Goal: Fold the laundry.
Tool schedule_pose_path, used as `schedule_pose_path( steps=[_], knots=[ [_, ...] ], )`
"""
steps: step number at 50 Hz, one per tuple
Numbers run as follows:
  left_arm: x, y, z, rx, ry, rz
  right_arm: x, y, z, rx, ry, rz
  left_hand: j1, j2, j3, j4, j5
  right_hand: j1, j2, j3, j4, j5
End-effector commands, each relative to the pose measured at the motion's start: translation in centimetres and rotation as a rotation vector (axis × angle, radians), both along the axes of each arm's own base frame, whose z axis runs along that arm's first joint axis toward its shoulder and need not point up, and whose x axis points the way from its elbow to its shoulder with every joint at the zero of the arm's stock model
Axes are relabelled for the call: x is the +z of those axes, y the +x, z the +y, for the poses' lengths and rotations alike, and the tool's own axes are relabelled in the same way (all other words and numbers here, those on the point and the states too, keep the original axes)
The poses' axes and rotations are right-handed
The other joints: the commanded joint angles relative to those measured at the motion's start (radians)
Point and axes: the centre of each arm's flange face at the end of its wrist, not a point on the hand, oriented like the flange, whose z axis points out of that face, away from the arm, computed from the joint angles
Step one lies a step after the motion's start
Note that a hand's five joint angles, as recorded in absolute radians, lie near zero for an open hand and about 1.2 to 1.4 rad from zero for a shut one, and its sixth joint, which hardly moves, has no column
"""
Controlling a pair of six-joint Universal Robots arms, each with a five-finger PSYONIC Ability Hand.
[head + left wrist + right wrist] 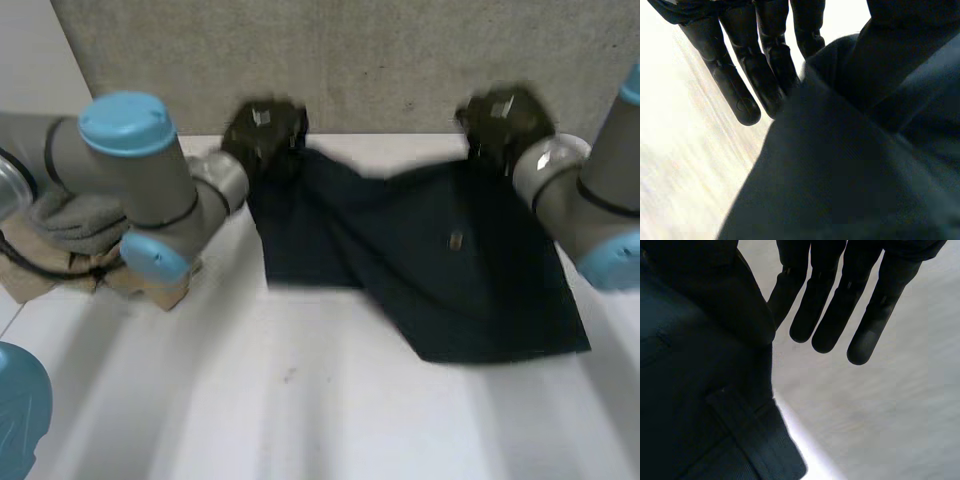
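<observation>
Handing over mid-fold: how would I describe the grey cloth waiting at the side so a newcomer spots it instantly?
On the white table, look by the robot's left arm. A folded grey cloth lies there atop crumpled beige fabric. It is pale and bundled, unlike the dark navy garment spread mid-table.

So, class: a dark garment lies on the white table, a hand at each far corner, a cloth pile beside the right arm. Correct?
No: the head view shows the cloth pile beside the left arm. The rest holds: dark garment on white table, left hand and right hand at its far corners.
</observation>
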Motion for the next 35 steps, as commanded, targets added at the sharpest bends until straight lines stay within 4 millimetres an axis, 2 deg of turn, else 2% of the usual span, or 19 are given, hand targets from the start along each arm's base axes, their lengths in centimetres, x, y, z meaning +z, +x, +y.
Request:
schedule_pose_path(
  steps=[1,2,4,8,11,12,15,16,17,19,20,21,23,26,28,29,32,34,35],
  knots=[
    [12.3,0.1,-0.6,0.092,-0.444,0.314,11.1,0.4,-2.1,-0.111,-0.574,-0.276,0.226,0.201,0.206,0.199,0.245,0.272,0.219,0.206,0.198,0.211],
    [13.6,0.4,-0.3,0.105,-0.476,0.344,13.0,0.5,-1.4,-0.104,-0.663,-0.324,0.226,0.201,0.206,0.199,0.245,0.272,0.219,0.206,0.198,0.211],
    [16.5,1.3,0.6,0.121,-0.544,0.396,14.1,0.7,-0.7,-0.089,-0.712,-0.348,0.226,0.201,0.206,0.199,0.245,0.272,0.219,0.206,0.198,0.211],
    [17.2,1.4,1.4,0.109,-0.539,0.408,13.8,1.0,-0.1,-0.073,-0.699,-0.345,0.226,0.201,0.206,0.199,0.245,0.272,0.219,0.206,0.198,0.211],
    [15.2,1.1,1.4,0.104,-0.475,0.369,11.2,1.3,-0.2,-0.059,-0.623,-0.307,0.226,0.201,0.206,0.199,0.245,0.272,0.219,0.206,0.198,0.211],
    [13.7,1.0,1.5,0.105,-0.420,0.335,10.4,1.4,-0.2,-0.054,-0.598,-0.294,0.226,0.201,0.206,0.199,0.245,0.272,0.219,0.206,0.198,0.211],
    [12.1,1.5,2.2,0.105,-0.347,0.286,6.3,1.6,0.0,-0.028,-0.478,-0.227,0.226,0.201,0.206,0.199,0.245,0.272,0.219,0.206,0.198,0.211],
    [10.6,1.8,2.7,0.106,-0.292,0.245,5.3,1.6,0.1,-0.021,-0.443,-0.209,0.226,0.201,0.206,0.199,0.245,0.272,0.219,0.206,0.198,0.211],
    [9.7,2.0,3.1,0.107,-0.263,0.222,3.0,1.5,0.5,-0.007,-0.360,-0.169,0.226,0.201,0.206,0.199,0.245,0.272,0.219,0.206,0.198,0.211],
    [7.8,2.3,3.9,0.101,-0.203,0.179,0.6,1.4,1.0,0.007,-0.268,-0.128,0.226,0.201,0.206,0.199,0.245,0.272,0.219,0.206,0.198,0.211],
    [5.9,2.6,4.6,0.096,-0.144,0.135,-0.5,1.3,1.3,0.014,-0.220,-0.107,0.226,0.201,0.206,0.199,0.245,0.272,0.219,0.206,0.198,0.211],
    [4.9,2.7,5.0,0.090,-0.115,0.112,-2.6,1.0,2.1,0.022,-0.126,-0.068,0.226,0.201,0.206,0.199,0.245,0.272,0.219,0.206,0.198,0.211],
    [2.1,3.2,6.3,0.082,-0.033,0.040,-4.5,0.8,2.9,0.035,-0.035,-0.032,0.226,0.201,0.206,0.199,0.245,0.272,0.219,0.206,0.198,0.211],
    [0.0,3.7,7.7,0.072,0.024,-0.039,-7.5,0.2,4.3,0.044,0.124,0.026,0.226,0.201,0.206,0.199,0.245,0.232,0.180,0.166,0.159,0.172],
    [-1.6,4.2,8.9,0.064,0.057,-0.122,-8.6,-0.1,5.0,0.046,0.185,0.046,0.226,0.201,0.206,0.199,0.245,-0.227,-0.279,-0.293,-0.300,-0.287],
    [-1.9,4.4,9.2,0.063,0.059,-0.148,-9.2,-0.3,5.4,0.041,0.230,0.061,0.226,0.201,0.206,0.199,0.245,-0.720,-0.773,-0.786,-0.794,-0.781],
    [-2.3,4.7,10.2,0.063,0.044,-0.226,-9.8,-0.4,5.7,0.035,0.275,0.061,0.226,0.201,0.206,0.199,0.245,-0.840,-0.892,-0.906,-0.913,-0.900],
    [-1.6,4.6,10.7,0.057,0.022,-0.233,-10.1,-0.4,5.7,0.034,0.299,0.033,0.226,0.201,0.206,0.199,0.245,-0.893,-0.945,-0.959,-0.966,-0.953],
    [-0.8,4.5,11.2,0.050,0.012,-0.227,-10.5,-0.3,5.8,0.025,0.364,-0.071,0.226,0.201,0.206,0.199,0.245,-0.950,-1.002,-1.016,-1.023,-1.010]
  ],
)
